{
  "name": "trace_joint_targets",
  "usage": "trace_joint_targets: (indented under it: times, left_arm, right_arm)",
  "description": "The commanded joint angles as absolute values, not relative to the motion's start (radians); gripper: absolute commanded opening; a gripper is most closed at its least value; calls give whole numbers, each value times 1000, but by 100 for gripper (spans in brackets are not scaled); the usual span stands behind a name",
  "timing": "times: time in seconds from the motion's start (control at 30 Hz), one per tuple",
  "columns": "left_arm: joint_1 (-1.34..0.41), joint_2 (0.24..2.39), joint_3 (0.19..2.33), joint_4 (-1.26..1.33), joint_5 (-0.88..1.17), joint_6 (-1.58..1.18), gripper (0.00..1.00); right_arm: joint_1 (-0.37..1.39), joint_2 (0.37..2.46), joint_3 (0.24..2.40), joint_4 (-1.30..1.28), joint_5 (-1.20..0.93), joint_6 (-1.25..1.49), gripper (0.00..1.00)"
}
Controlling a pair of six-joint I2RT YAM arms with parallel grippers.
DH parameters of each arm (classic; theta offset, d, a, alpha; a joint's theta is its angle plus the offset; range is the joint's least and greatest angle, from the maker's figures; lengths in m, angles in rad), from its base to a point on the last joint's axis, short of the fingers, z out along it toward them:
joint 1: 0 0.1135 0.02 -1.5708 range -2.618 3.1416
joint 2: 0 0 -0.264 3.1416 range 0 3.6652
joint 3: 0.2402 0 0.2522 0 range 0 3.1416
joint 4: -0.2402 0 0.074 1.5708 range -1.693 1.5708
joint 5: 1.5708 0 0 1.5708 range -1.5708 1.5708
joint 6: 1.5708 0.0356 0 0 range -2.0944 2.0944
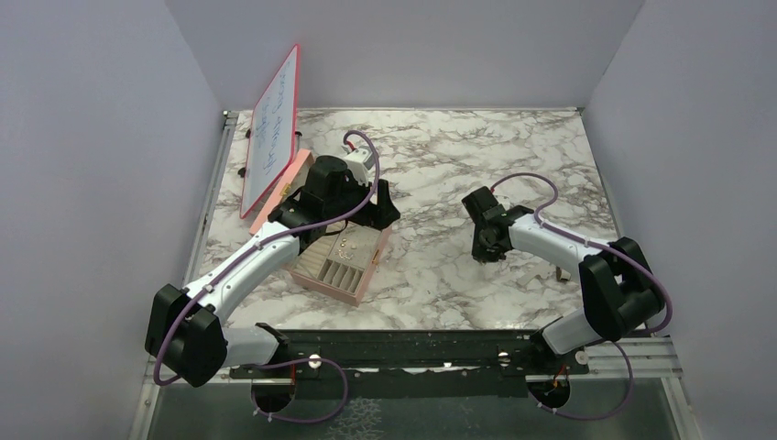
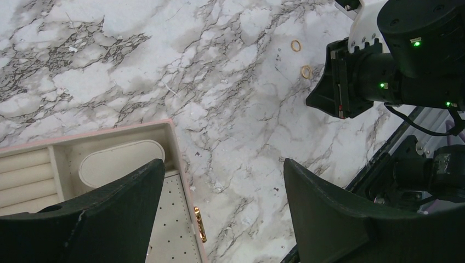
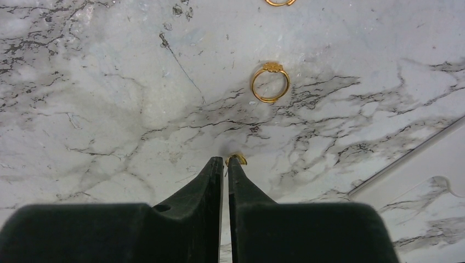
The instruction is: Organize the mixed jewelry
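Barely begun, seemingly: a few small pieces (image 1: 344,246) in the pink box (image 1: 325,286), two gold rings (image 3: 270,83) loose on the table (image 3: 109,82), right gripper (image 3: 226,161) nipped to a slit at a tiny gold stud (image 3: 236,159), hold unclear, left gripper (image 2: 224,164) gaping empty over the box corner.

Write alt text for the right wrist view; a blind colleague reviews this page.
The right gripper, nearly closed, has a tiny gold stud at its tips; whether it is pinched is unclear. Beyond, a gold ring lies on the marble table; a second ring is cut off at top.
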State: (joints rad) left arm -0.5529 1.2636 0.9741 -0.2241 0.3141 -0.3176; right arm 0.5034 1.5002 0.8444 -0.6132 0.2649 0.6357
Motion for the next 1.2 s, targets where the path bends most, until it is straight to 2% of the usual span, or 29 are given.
trace_joint_targets:
  times: [0.0, 0.1, 0.37, 0.5, 0.63, 0.9, 1.17]
  left_arm:
    - [-552, 1260, 966, -193, 339, -326, 80]
    - [-552, 1257, 965, -194, 344, -325, 80]
    - [-552, 1251, 963, -195, 344, -322, 80]
    - [-552, 1252, 962, -195, 345, -323, 80]
    - [-552, 1251, 966, -195, 339, -314, 81]
    - [-552, 1231, 959, -197, 318, -343, 81]
    - [-552, 1182, 856, -86, 345, -572, 81]
  right_arm:
    - [509, 1507, 838, -634, 299, 648, 11]
    - [510, 1516, 836, -632, 299, 647, 8]
    - [511, 1521, 829, -632, 296, 648, 10]
    - [511, 1520, 828, -629, 291, 644, 1]
    - [511, 1497, 839, -623, 279, 640, 1]
    - [511, 1439, 798, -359, -99, 609, 1]
    - [511, 1446, 810, -119, -365, 700, 1]
